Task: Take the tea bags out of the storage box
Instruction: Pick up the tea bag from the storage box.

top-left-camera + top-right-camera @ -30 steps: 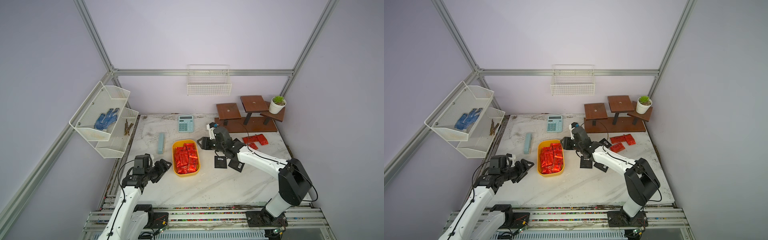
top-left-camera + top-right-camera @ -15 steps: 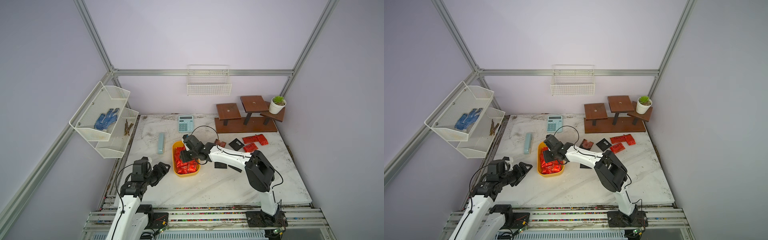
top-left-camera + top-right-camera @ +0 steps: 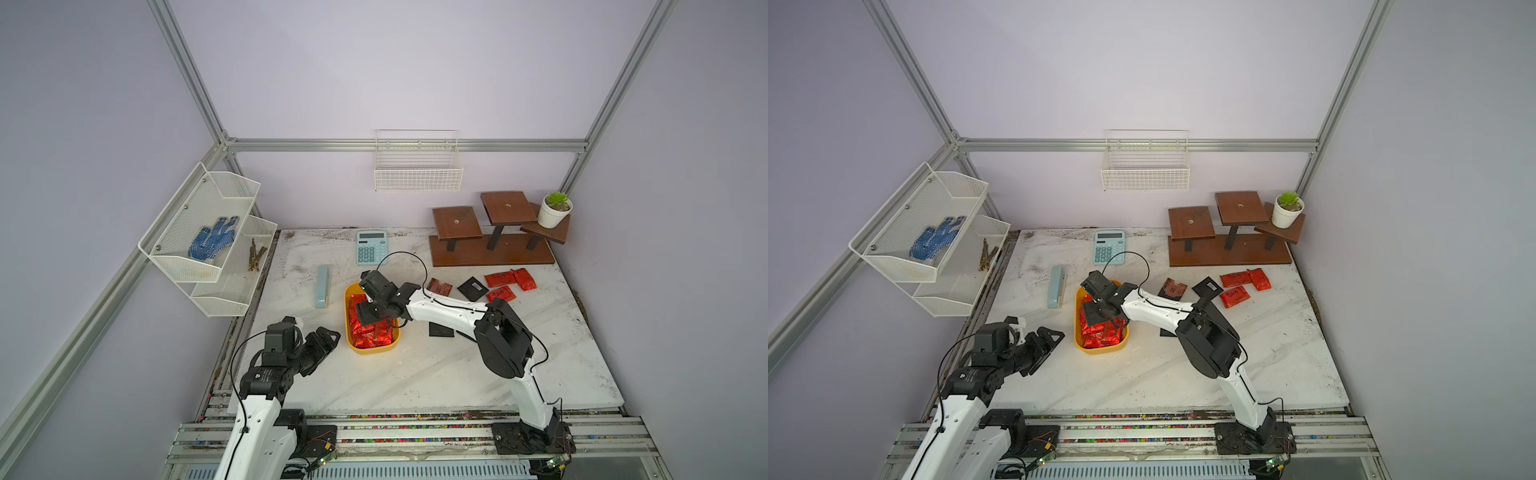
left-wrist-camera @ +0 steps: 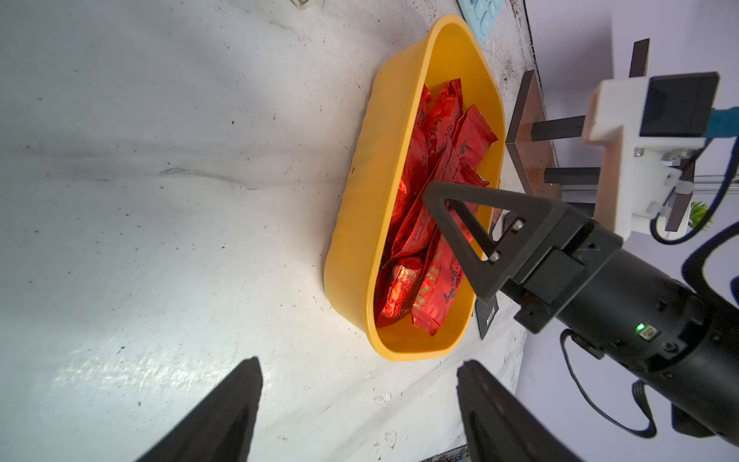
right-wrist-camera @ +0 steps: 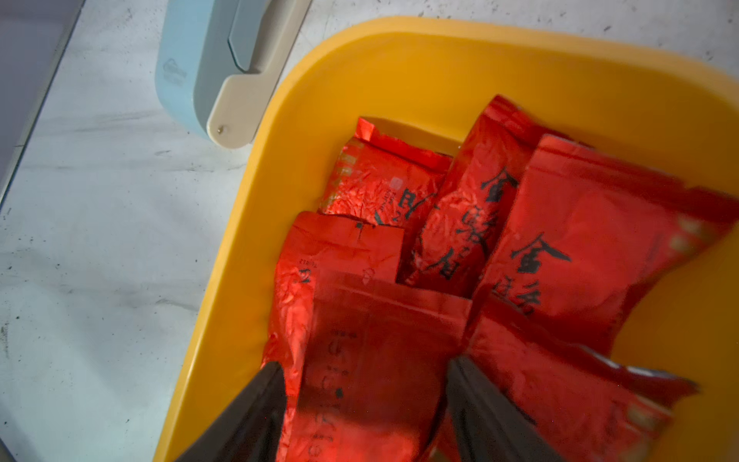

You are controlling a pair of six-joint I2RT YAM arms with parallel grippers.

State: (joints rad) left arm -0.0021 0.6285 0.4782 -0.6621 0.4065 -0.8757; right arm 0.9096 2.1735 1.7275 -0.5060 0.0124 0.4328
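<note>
The yellow storage box (image 3: 369, 351) (image 3: 1100, 350) lies left of the table's middle, filled with several shiny red tea bags (image 3: 365, 332) (image 5: 580, 248) (image 4: 436, 132). My right gripper (image 3: 367, 315) (image 3: 1095, 312) (image 5: 366, 400) reaches down into the box. Its jaws stand open on either side of one red sachet (image 5: 372, 352), not closed on it. My left gripper (image 3: 328, 337) (image 3: 1054, 335) (image 4: 360, 384) hangs open and empty just left of the box's near end. Three red tea bags (image 3: 500, 279), three black ones (image 3: 473, 288) (image 3: 440, 329) and a reddish-brown one (image 3: 439, 286) lie on the table to the right.
A calculator (image 3: 371, 248) lies behind the box and a pale blue stapler-like tool (image 3: 323, 286) (image 5: 208, 68) left of it. A wooden stand (image 3: 490, 249) with a potted plant (image 3: 555, 212) is at the back right. A wire basket (image 3: 417, 170) and a mesh shelf (image 3: 208, 232) hang on the walls.
My right arm has swung left from the black sachets on the table to above the box and lowered into it, its jaws spreading wider. The left arm has shifted slightly.
</note>
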